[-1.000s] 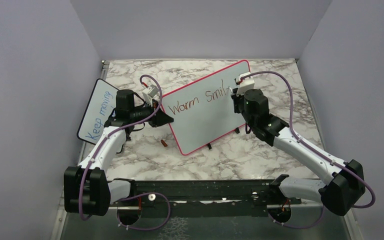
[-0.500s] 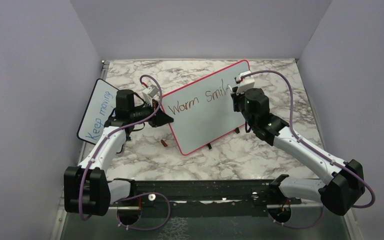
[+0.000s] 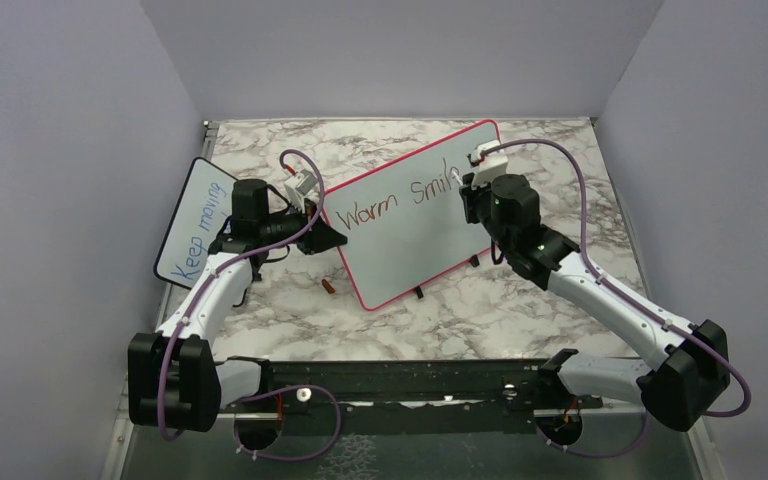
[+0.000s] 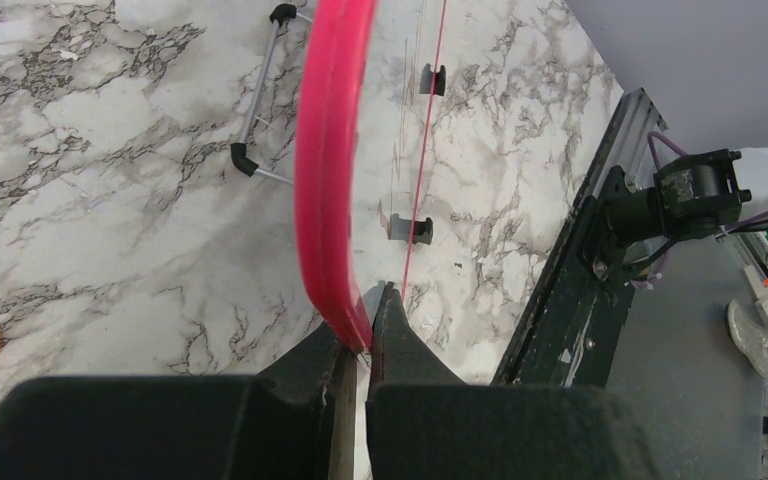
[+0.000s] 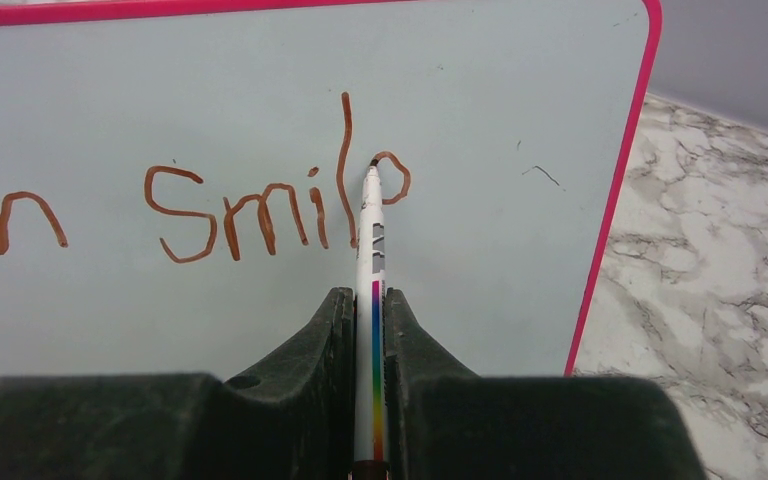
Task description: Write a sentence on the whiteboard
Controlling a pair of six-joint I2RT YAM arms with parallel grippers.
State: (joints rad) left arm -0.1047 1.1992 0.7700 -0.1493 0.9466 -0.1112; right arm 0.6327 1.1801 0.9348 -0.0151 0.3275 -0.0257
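Against the whiteboard, the right end effector clamps a marker, the left end effector its edge.

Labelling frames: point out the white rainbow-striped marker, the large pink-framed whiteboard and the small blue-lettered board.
marker (image 5: 371,250): right wrist, barrel.
whiteboard (image 3: 410,248): top external, bare face.
small board (image 3: 184,222): top external, white face.

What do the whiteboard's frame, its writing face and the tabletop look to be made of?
Whiteboard frame: likely plastic, glossy pink-red, smooth rounded edge with a sheen.
Writing face: smooth, pale coated panel, faintly glossy; core hidden.
Table: white with grey veining, marble look; real stone or printed laminate cannot be told.
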